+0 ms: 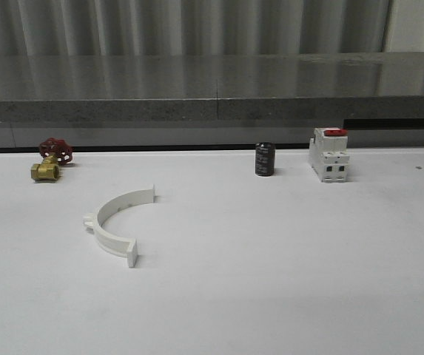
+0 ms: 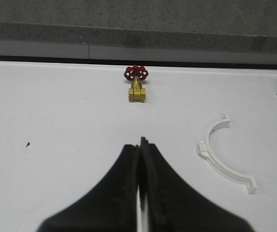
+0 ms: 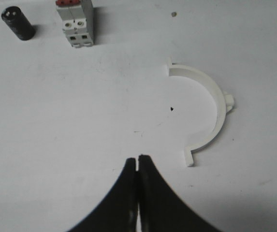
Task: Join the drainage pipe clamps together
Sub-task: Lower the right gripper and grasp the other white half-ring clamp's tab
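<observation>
Left gripper [image 2: 141, 145] clenched empty, right gripper [image 3: 138, 161] clenched empty; clamp half [image 1: 118, 222] lying apart on table [image 1: 285, 259]

— Can any lettering be read on the things ahead of the closed fingertips?

— None can be made out. Pale marks are seen on the black cylinder [image 1: 264, 160], but they are too blurred to be read.

— And the white block with the red top [image 1: 328, 154]?

— No label or number can be read on it, nor on the brass valve [image 2: 136, 83].
</observation>
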